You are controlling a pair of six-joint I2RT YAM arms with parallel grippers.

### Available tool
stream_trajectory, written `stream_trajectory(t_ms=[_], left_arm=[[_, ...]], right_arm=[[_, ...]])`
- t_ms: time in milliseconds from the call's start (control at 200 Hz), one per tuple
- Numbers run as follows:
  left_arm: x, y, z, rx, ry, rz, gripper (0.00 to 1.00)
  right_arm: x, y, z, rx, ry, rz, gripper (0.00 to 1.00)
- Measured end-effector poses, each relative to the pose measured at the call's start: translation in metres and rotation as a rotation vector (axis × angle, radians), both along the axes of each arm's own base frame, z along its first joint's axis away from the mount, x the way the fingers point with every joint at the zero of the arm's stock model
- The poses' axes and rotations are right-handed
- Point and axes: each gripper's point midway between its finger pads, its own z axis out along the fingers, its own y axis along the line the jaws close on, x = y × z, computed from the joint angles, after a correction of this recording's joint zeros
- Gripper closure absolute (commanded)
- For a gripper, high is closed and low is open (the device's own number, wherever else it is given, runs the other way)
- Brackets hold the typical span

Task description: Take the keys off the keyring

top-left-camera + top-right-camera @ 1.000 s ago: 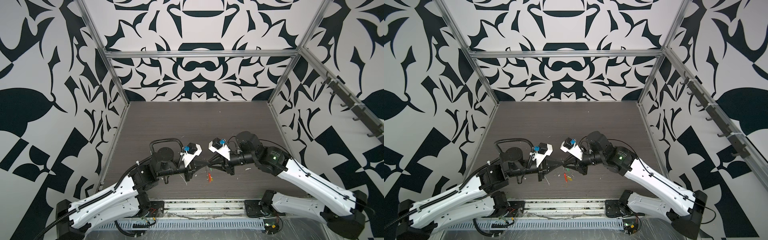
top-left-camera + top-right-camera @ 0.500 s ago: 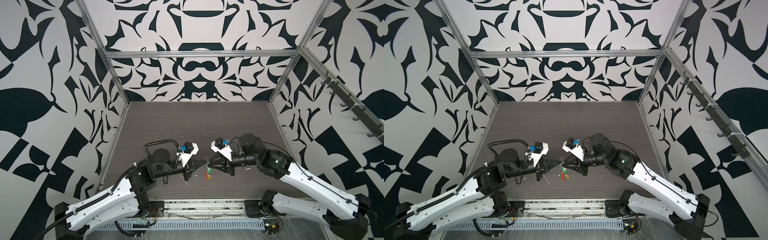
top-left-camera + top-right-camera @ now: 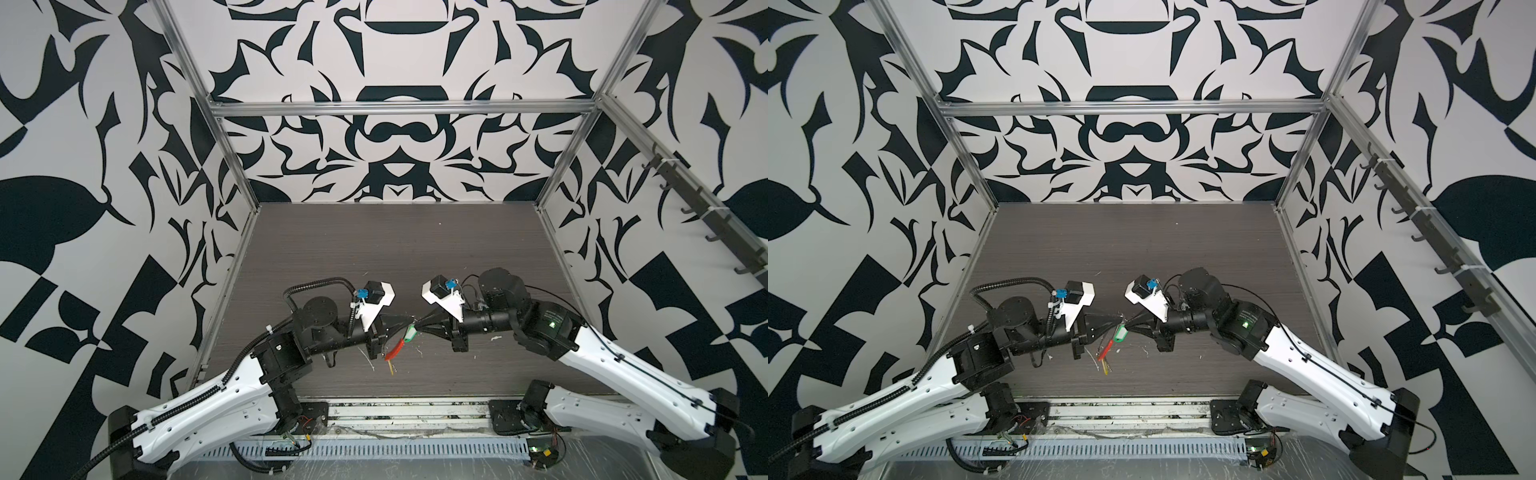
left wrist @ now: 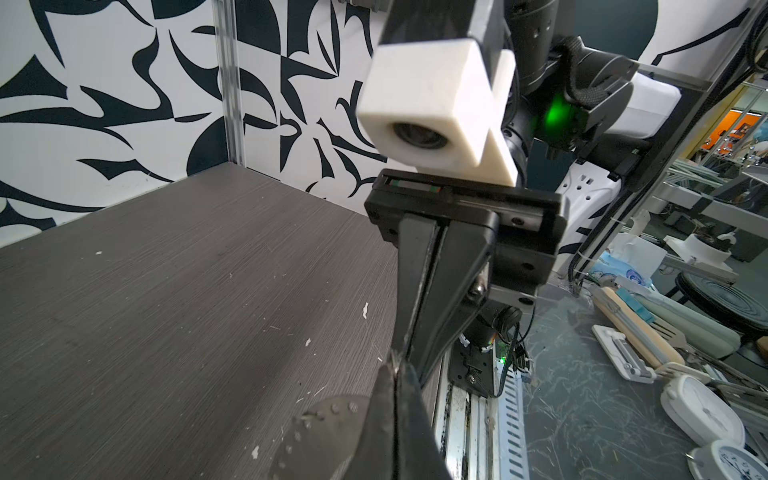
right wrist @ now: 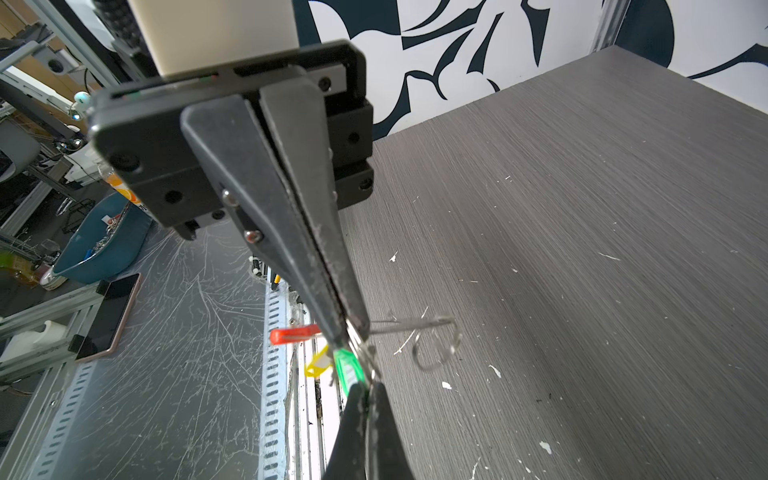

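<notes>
On grained grey tabletop [image 5: 582, 208], left tool [image 5: 351, 332] pinches thin wire keyring [image 5: 293, 335]; right tool [image 5: 368, 390] clamps green plastic tag [image 5: 347, 365].

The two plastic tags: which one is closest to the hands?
The green tag, up at the meeting point; the yellow tag is farther away, beyond the red sleeve.

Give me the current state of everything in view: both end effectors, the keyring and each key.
keyring: lifted off the table, hanging between the arms.
left end effector: shut on keyring wire.
right end effector: shut on green-tagged key, pinching the tag's end.
green-tagged key: gripped, close against the keyring; cannot tell if it is detached.
yellow-tagged key: ungripped, dangling lowest.
</notes>
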Motion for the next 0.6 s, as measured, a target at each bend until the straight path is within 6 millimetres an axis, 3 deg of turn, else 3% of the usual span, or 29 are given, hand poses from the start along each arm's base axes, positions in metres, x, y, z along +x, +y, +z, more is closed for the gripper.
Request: stream_trajectory(t_ms=[600], left_arm=[[-0.0020,0.0019,0.0004,-0.020,-0.004,-0.003,1.00]], right_arm=[[0.0010,0.0010,-0.0015,0.034,0.002,-0.015,1.00]])
